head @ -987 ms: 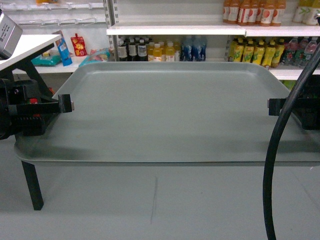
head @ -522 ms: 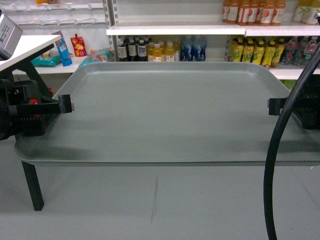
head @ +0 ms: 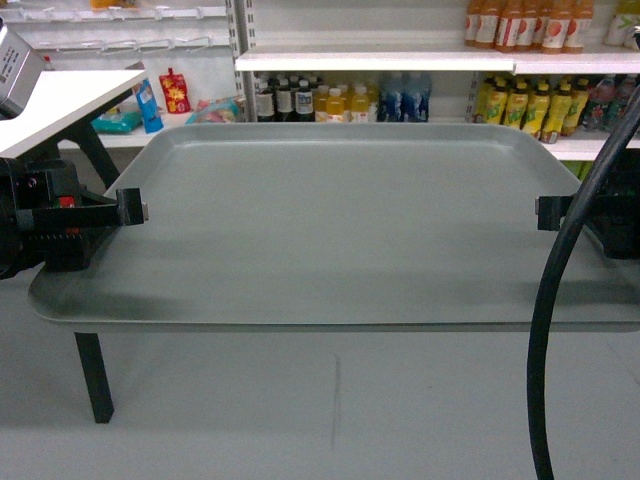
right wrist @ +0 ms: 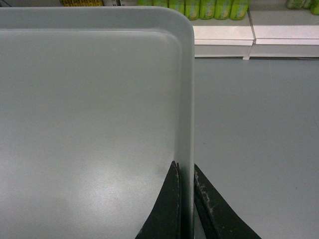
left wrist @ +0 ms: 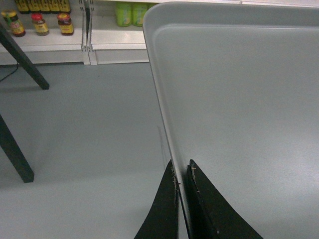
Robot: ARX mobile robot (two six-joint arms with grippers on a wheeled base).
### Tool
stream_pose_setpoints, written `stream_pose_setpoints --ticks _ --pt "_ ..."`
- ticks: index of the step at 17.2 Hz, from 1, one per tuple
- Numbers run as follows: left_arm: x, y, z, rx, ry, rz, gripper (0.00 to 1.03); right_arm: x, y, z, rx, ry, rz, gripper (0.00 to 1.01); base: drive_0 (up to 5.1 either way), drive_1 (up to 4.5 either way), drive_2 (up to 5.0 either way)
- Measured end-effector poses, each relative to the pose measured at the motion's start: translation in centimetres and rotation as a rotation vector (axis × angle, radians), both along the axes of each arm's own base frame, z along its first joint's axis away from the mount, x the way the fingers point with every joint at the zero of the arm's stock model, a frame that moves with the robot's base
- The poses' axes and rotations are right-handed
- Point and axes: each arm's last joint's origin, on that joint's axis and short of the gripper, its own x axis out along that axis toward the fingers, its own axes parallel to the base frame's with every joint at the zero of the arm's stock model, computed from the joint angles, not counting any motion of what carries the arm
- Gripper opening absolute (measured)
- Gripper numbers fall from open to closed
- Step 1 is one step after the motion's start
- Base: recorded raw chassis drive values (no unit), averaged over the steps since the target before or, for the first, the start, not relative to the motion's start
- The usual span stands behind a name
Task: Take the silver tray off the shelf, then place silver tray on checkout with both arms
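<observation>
Above the floor, I see my left gripper (left wrist: pixel 182 172) and right gripper (right wrist: pixel 185 172) each pinching a side rim of the tray (head: pixel 340 230).

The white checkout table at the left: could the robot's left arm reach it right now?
Probably not yet. The left gripper is shut on the silver tray, as is the right gripper, and the checkout sits higher, off to the left.

Right gripper (right wrist: pixel 185 199) has its black jaws pinched on the tray's (right wrist: pixel 89 114) right rim, about midway along it. Grey floor (right wrist: pixel 259 129) beside it; green bottles (right wrist: pixel 209 7) line the white shelf (right wrist: pixel 224 37) beyond.
</observation>
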Motion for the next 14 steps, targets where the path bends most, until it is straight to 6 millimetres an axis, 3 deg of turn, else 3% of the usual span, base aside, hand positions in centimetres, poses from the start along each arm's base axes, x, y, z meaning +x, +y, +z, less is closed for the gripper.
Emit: stream_pose_setpoints --ticks 14 --pt "0.02 0.01 0.01 0.0 0.001 0.0 0.04 0.0 0.03 -0.02 0.0 0.002 0.001 0.03 -5.0 2.45 2.4"
